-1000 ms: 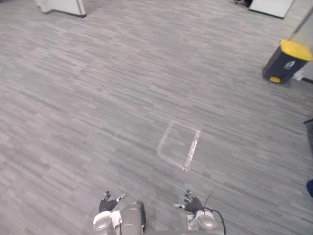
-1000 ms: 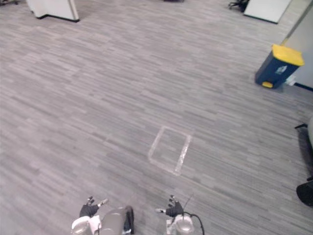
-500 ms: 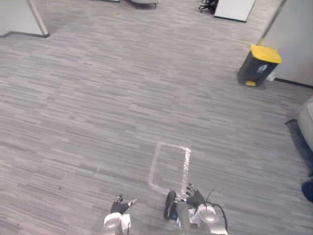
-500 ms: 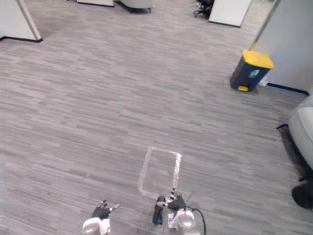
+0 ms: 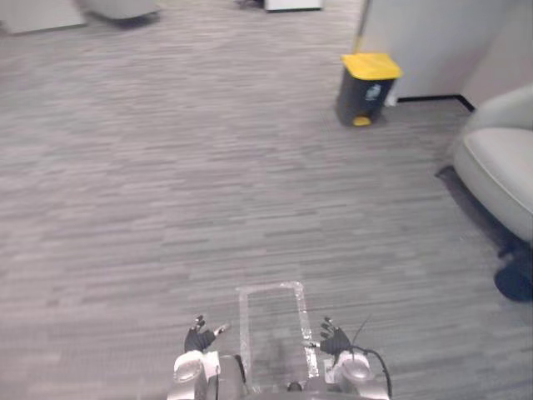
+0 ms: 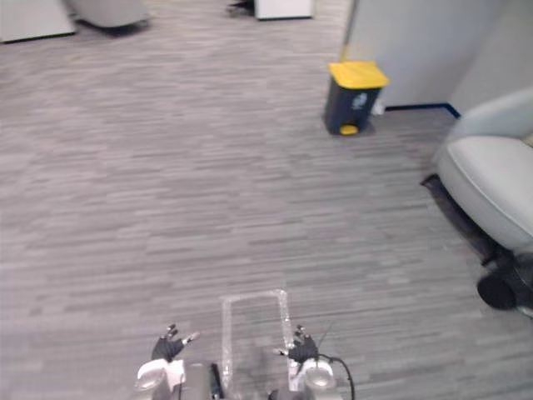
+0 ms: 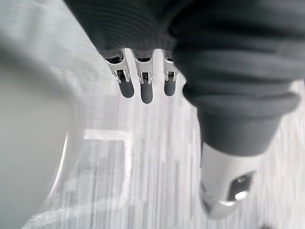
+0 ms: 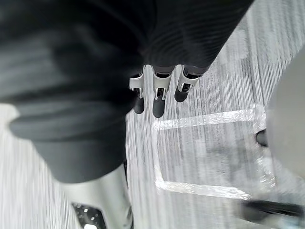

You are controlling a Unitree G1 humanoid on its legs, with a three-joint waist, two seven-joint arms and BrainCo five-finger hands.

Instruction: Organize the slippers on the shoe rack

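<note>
My left hand (image 5: 198, 339) hangs low at the bottom of the eye views, fingers relaxed and holding nothing; its own wrist view shows the fingers (image 7: 146, 89) straight over grey carpet. My right hand (image 5: 335, 342) hangs beside it, fingers (image 8: 158, 98) likewise straight and empty. Between the two hands a rectangle of clear tape (image 5: 271, 333) is stuck on the floor.
A dark bin with a yellow lid (image 5: 366, 87) stands by a grey wall (image 6: 416, 42) ahead, just right of centre. A light grey armchair (image 5: 500, 162) sits at the right edge. Furniture bases (image 6: 108, 12) line the far side. Grey carpet (image 5: 166, 183) spreads wide ahead.
The whole view has swung: the bin now sits nearer the centre, the armchair has come in at the right, and the tape rectangle lies between my hands. Both hands hang as before.
</note>
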